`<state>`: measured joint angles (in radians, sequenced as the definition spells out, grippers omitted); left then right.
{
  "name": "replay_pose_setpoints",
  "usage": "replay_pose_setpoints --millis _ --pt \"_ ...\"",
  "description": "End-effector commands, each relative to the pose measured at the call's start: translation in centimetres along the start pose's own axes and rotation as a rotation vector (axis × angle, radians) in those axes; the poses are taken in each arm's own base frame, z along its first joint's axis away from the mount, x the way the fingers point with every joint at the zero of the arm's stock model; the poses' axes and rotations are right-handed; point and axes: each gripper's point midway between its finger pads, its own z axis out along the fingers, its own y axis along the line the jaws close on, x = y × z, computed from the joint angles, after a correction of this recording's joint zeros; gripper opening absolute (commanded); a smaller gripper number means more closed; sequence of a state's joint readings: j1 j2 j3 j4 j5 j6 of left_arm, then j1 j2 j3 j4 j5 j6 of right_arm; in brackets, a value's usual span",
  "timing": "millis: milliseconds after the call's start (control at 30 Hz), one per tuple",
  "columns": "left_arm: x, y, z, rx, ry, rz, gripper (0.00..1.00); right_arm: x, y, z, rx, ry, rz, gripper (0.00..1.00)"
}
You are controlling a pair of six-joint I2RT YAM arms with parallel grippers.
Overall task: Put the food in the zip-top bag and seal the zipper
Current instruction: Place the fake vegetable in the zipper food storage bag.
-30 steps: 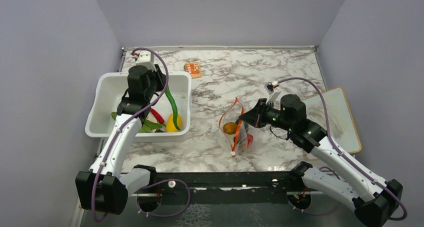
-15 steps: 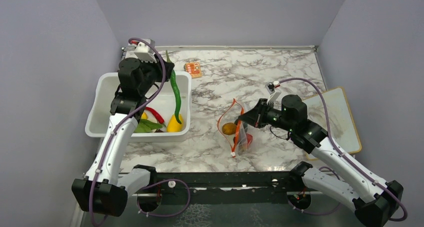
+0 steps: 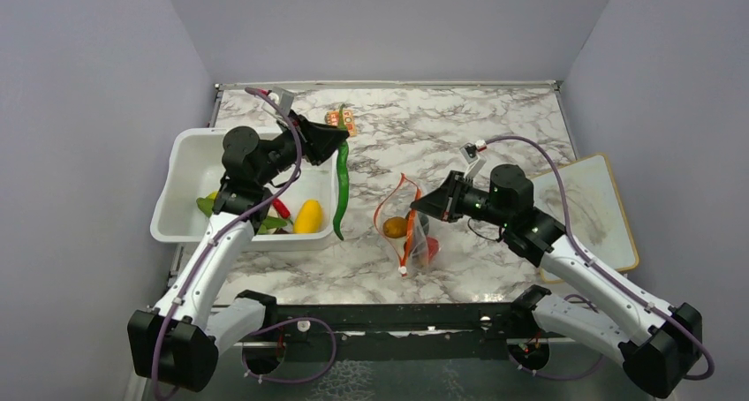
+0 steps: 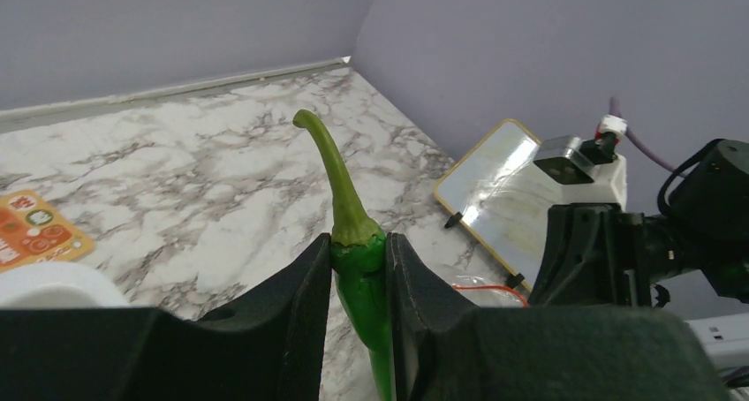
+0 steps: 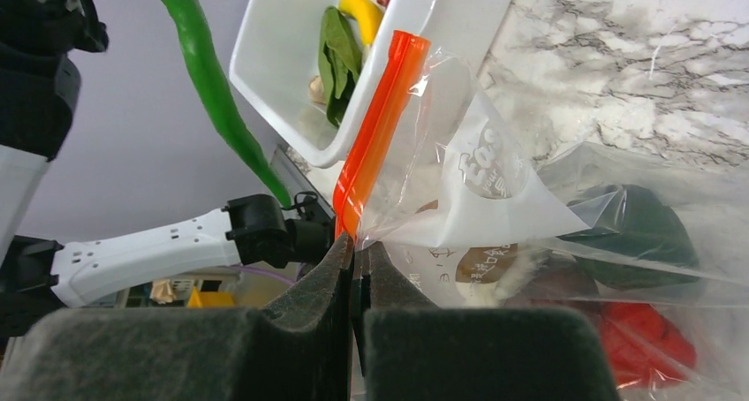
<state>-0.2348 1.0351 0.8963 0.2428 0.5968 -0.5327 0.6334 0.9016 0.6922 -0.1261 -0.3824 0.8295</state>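
Chilli (image 3: 342, 185) pinched by left pincer (image 4: 358, 246), bag (image 5: 459, 180) rim by right pincer (image 5: 356, 253). Dangling tip could be snagged on floppy mouth.

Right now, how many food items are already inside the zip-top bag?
4 can be seen: a brown-orange lump near the mouth, a dark green piece deeper in, and a red piece and a dark purple-brown piece next to it. More may be hidden behind folds of the bag.
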Motion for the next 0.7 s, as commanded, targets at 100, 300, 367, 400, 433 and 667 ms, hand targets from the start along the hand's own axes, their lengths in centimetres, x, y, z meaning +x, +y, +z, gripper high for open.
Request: replay_pose_setpoints --millis 100,300,367,400,433,667 --pt "-5.0 -6.3 0.4 0.201 -0.214 0.036 0.14 -0.9 2.6 0.6 -0.120 -0.010 0.052 0.01" --pt "-6.1 -8.9 1.7 0.263 -0.272 0.067 0.14 -1.1 3.6 0.7 -0.158 -0.002 0.060 0.01" --pt "-5.9 -9.7 2.0 0.282 -0.285 0.079 0.14 -1.2 3.7 0.6 -0.161 -0.005 0.059 0.01" --pt "-5.8 -10.0 2.1 0.287 -0.290 0.082 0.14 -1.1 3.6 0.6 -0.162 -0.005 0.059 0.01" --pt "-5.8 -10.1 2.3 0.286 -0.296 0.082 0.14 -1.1 3.7 0.6 -0.165 -0.005 0.062 0.01" --pt "-4.6 -11.2 3.8 0.314 -0.305 0.088 0.14 -1.1 3.9 0.9 -0.181 0.002 0.065 0.01"
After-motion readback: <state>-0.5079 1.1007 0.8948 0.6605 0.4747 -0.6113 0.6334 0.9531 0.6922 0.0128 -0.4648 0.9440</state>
